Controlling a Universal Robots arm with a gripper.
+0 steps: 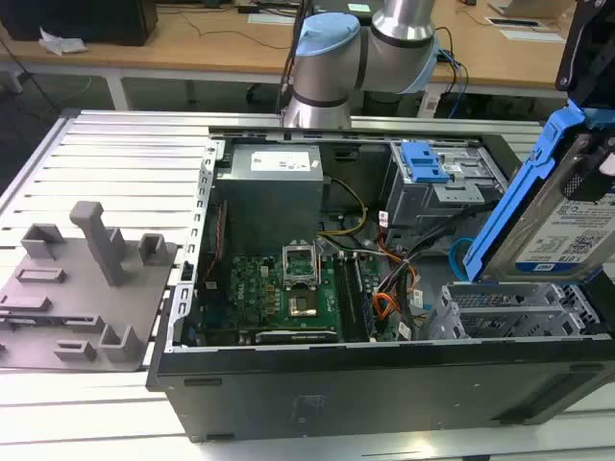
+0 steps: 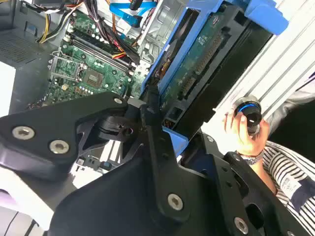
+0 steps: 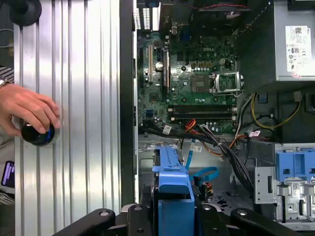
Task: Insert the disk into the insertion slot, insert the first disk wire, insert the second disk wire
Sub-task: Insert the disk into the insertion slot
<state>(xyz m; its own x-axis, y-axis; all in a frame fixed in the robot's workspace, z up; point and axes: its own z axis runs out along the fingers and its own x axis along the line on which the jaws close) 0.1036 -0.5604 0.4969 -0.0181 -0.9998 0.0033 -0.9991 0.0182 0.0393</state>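
The gripper (image 3: 173,216) holds the disk (image 1: 562,216) clear of the computer case (image 1: 365,384), its jaws closed on the disk's blue carrier frame, one on each side of it, as both wrist views show. In the exterior view the disk sits at the exterior view's right end of the case, just above the insertion slot (image 1: 509,312) and not yet inside it. It stands steeply tilted on edge: its long axis climbs from a low corner near the slot up toward the exterior view's right, and the labelled face turns toward the camera. In the second wrist view the disk (image 2: 197,59) shows its other face, with a green circuit board inside the blue frame. A blue flat cable (image 3: 205,173) lies loose in the case, beside the disk's carrier. Further into the case are the motherboard (image 1: 288,283), the grey power supply (image 1: 274,187) and a taller grey cage with a blue latch (image 1: 423,163). The case rests on a ribbed aluminium desk (image 1: 115,163), where a grey fixture plate (image 1: 82,279) lies close beside it toward the exterior view's left. A person's hand (image 3: 29,113) rests on a black knob with a blue ring (image 3: 35,135) on the desk beside the case.
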